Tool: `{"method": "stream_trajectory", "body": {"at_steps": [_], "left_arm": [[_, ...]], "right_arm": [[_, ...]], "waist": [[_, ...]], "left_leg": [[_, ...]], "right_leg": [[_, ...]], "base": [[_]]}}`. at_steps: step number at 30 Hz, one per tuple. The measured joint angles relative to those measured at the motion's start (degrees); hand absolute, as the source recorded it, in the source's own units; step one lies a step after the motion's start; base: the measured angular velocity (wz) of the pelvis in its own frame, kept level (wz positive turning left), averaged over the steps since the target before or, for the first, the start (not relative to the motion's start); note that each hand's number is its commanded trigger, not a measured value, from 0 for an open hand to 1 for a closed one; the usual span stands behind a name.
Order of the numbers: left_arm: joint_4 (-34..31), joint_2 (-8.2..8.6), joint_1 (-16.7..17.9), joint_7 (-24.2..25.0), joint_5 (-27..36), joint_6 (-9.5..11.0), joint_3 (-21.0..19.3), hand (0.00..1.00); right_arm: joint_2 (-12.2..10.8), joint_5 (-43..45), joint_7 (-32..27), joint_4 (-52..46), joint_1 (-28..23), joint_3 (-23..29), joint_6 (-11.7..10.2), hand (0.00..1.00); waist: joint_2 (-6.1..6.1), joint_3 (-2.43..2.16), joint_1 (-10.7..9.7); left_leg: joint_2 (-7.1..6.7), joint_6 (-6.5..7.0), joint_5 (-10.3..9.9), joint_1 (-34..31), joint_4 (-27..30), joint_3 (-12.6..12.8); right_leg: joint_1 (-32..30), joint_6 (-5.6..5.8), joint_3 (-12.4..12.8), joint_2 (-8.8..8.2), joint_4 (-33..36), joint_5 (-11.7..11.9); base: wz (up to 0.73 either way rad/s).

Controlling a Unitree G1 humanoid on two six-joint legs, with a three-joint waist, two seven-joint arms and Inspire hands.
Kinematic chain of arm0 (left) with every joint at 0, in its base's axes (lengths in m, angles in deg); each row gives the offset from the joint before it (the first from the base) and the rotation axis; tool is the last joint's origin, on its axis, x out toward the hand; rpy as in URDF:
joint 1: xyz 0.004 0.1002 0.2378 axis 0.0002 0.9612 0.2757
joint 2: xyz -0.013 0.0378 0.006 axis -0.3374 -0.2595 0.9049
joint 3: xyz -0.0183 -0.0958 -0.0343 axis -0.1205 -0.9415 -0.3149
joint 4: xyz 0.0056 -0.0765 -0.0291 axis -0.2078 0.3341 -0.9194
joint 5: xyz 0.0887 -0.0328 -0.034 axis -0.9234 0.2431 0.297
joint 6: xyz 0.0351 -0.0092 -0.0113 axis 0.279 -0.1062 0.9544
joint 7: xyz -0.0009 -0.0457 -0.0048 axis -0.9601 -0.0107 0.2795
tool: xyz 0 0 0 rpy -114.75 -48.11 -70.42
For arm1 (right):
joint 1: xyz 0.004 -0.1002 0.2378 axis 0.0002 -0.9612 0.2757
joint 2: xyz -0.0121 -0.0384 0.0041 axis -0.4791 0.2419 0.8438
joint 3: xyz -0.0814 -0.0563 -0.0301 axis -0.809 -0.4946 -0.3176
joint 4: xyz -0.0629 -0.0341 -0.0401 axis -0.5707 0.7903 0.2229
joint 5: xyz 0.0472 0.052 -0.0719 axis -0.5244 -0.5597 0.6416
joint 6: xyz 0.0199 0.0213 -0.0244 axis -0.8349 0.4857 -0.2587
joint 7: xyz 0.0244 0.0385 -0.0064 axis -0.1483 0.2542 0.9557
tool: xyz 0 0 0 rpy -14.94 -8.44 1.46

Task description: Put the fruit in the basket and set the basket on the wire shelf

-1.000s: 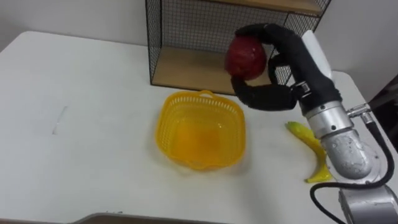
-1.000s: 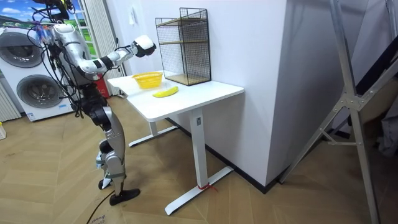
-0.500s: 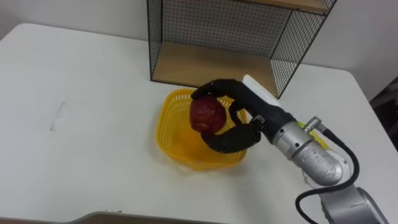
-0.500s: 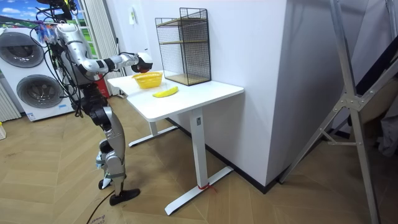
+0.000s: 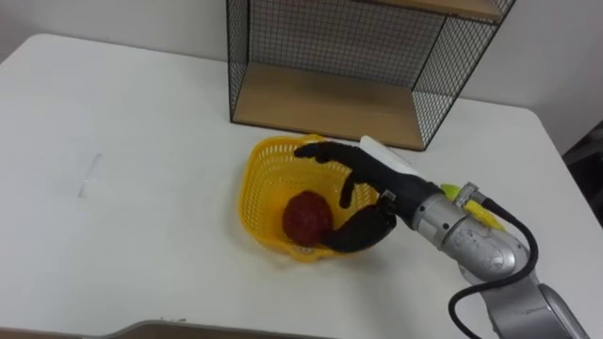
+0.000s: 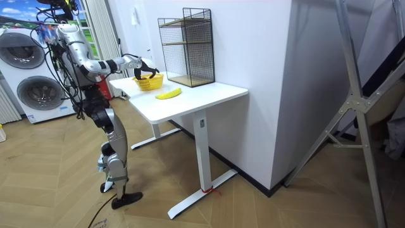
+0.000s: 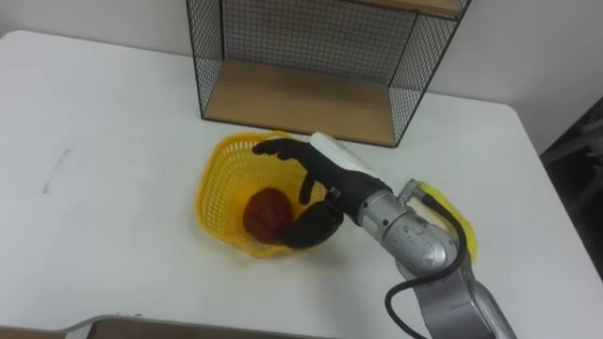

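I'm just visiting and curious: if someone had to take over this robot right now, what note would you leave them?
Right hand: open, fingers spread over the basket, not closed on anything.
Red fruit: lying inside the yellow basket.
Basket: on the white table, just in front of the wire shelf, not on it.
Banana: on the table beside the basket, on the robot's right.
Done: the red fruit is in the basket.
Left: lift the hand clear, put the banana in the basket, then set the basket on the wire shelf.
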Motion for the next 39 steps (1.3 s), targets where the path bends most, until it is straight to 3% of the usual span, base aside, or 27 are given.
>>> {"method": "stream_trajectory", "body": {"at_steps": [17, 26, 31, 36, 39], "left_arm": [[0.00, 0.03, 0.47, -0.43, 0.27, 0.01, 0.03, 0.00], [0.19, 0.28, 0.50, -0.14, 0.28, 0.01, -0.25, 0.00], [0.16, 1.23, 1.06, -1.58, 0.34, 0.03, -0.89, 0.00], [0.28, 1.43, 2.80, -1.91, 0.86, 1.02, -1.73, 0.00], [0.34, 1.40, 4.10, -2.28, 0.87, 1.80, -3.81, 0.00]], "right_arm": [[-0.03, -0.71, 1.28, -0.32, 0.23, 0.11, -0.01, 0.00], [-1.09, -1.69, 2.46, -2.52, 0.23, 2.50, -0.01, 0.00], [-1.27, -10.21, 1.52, -4.85, 0.25, 7.38, -0.11, 0.00], [-1.26, -16.71, -4.73, -7.72, 0.25, 13.21, -0.29, 0.00], [-1.23, -18.97, -8.65, -9.43, 0.25, 17.59, -2.58, 0.00]], "waist": [[0.34, 0.01, 0.03], [0.96, -0.10, -0.37], [0.75, -0.18, -0.38], [0.50, -0.26, -1.72], [0.38, -0.31, -2.69]], "left_leg": [[-0.05, -0.01, 0.08, 0.19, 0.02, 0.05], [-0.05, -0.01, 0.09, 0.18, 0.00, 0.06], [-0.06, -0.01, 0.09, 0.34, 0.06, -0.06], [-0.05, -0.01, 0.09, 0.42, 0.01, -0.02], [-0.05, -0.01, 0.08, 0.39, 0.03, -0.03]], "right_leg": [[0.24, -0.01, -0.03, -0.07, 0.09, 0.01], [0.30, -0.01, -0.05, -0.07, 0.10, 0.00], [0.54, 0.00, -0.11, -0.10, 0.09, 0.00], [0.68, -0.01, -0.21, -0.14, 0.06, 0.00], [0.67, 0.00, -0.15, -0.10, 0.09, 0.00]], "base": [[0.00], [0.00], [0.00], [0.00], [0.00]]}}
